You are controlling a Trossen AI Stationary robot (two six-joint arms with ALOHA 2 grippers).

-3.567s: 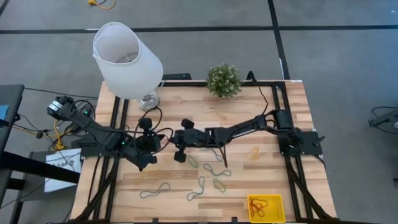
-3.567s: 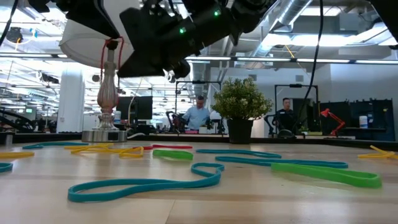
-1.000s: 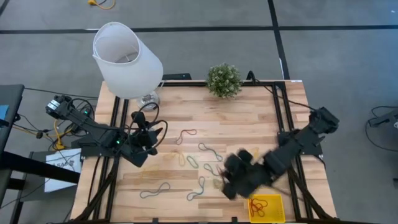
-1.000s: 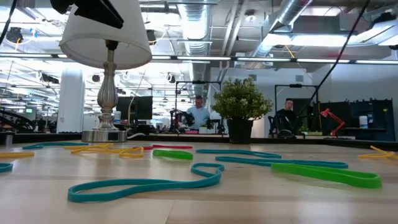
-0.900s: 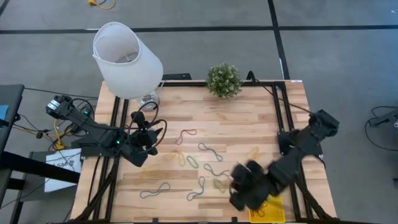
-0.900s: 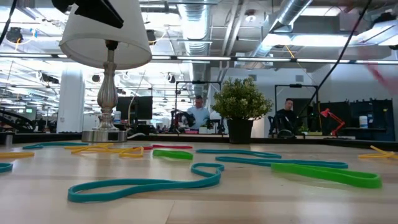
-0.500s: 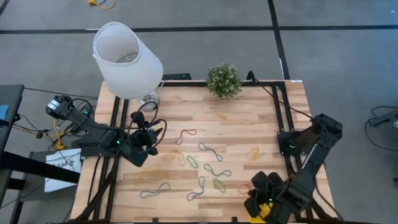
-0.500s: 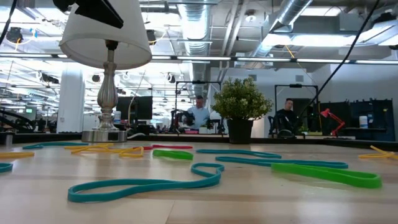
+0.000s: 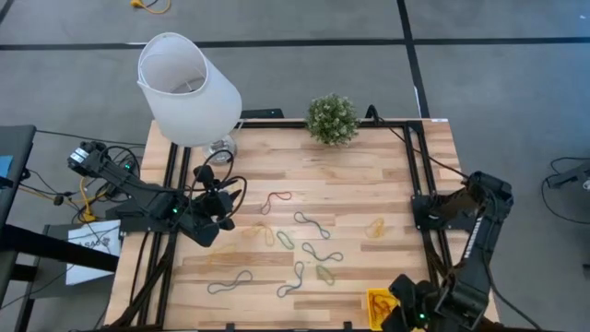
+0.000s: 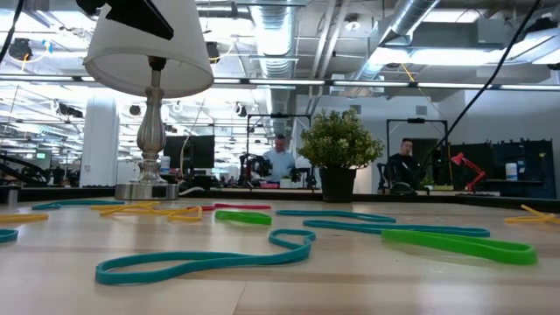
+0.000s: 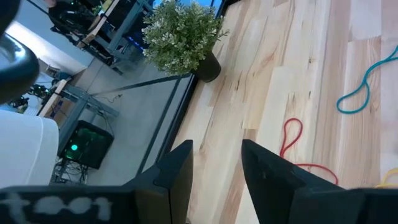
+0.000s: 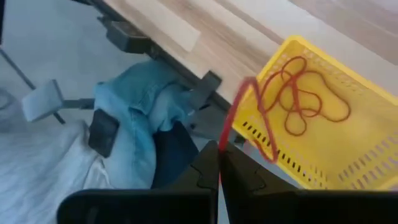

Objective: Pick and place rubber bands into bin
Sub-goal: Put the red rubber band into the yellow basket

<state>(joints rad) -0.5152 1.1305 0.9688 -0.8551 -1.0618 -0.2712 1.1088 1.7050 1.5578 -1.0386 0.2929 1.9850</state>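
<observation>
Several rubber bands lie flat on the wooden table: a red one (image 9: 275, 198), grey-blue ones (image 9: 310, 222), two green ones (image 9: 287, 241) and several yellow ones (image 9: 376, 227). The yellow bin (image 9: 373, 300) stands at the near right corner with red bands (image 12: 305, 106) in it. My right gripper (image 12: 219, 163) hovers over the bin's corner, shut on a red rubber band (image 12: 252, 115). My left gripper (image 11: 216, 163) is open above the table's left side (image 9: 221, 201), touching nothing. My right gripper pinches the red rubber band at one end of its loop (image 12: 224, 135), between its two fingertips. The fingers slant downward. The band is lifted clear and stretches away from the tips as a slack loop over the bin's wall (image 12: 261, 134).
A lamp with a big white shade (image 9: 189, 88) stands at the far left, a small potted plant (image 9: 332, 118) at the far middle. Blue and white cloth (image 12: 146, 124) shows just beyond the table's near edge by the bin. Black frame rails run along both sides.
My right gripper has swung from above the bands in the table's near middle toward the near right corner, rolling its wrist, and now stands over the bin, staying shut on the red band. The left arm has risen a little and its gripper has opened.
</observation>
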